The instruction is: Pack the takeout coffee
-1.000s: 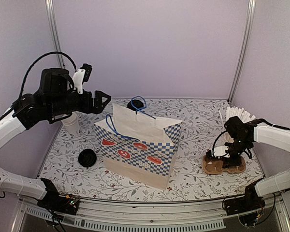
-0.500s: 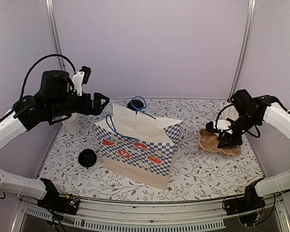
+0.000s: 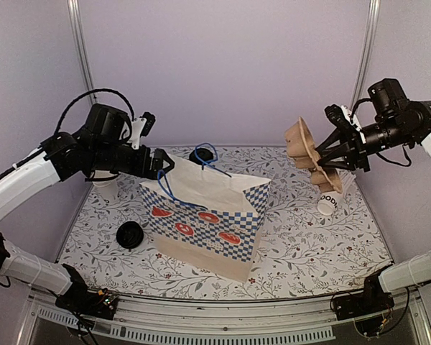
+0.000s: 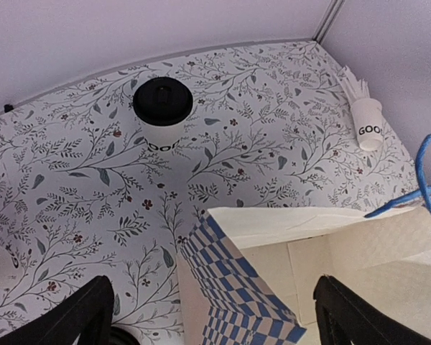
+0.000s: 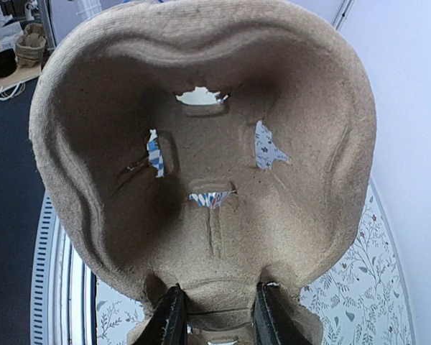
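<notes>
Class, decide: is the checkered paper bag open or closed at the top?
Open: the checkered paper bag stands with its mouth spread, white inside showing.

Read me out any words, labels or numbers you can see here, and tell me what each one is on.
"GOO" – on the side of the black-lidded coffee cup; the rest curves out of sight.
"GOO" – on the white cup holding sticks; the rest is hidden too.
Red marks on the checkered paper bag: too small to read.
Cardboard cup tray: no writing shows.
</notes>
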Controlling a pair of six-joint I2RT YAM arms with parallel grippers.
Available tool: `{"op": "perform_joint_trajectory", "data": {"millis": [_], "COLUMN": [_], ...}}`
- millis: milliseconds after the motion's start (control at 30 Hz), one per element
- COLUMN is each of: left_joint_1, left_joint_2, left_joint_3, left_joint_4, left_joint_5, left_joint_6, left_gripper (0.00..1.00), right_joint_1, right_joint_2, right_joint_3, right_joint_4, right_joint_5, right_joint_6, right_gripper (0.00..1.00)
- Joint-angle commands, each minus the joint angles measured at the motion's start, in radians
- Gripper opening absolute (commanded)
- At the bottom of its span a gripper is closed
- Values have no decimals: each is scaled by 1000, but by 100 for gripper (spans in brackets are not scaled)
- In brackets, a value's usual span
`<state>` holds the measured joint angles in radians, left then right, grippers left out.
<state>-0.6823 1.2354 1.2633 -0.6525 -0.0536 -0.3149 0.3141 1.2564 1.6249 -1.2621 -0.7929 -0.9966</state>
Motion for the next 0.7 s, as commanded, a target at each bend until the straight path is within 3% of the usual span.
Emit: {"op": "perform_joint_trajectory", "data": {"millis": [0,200,400,667], "left_joint_1": [7,8,7,7], "left_joint_2": [20,44,88,107], "left_joint_3": [30,41,77,115], "left_joint_4": [-51,-70,-101,-143], "left_joint_5": [40,38,39,46], "left_joint_6": [-12,3,-2,-24], "left_gripper": [99,96,87,72], "right_joint_1": [13,32,69,234], "right_joint_2": [17,2,-6,115], "right_joint_3": [26,31,23,122], "right_joint_4": [25,127,378,520], "right_joint_5": [-144,-140,-177,-214], "right_joint_6": [37,100,291,431], "right_gripper": [29,28,30,30]}}
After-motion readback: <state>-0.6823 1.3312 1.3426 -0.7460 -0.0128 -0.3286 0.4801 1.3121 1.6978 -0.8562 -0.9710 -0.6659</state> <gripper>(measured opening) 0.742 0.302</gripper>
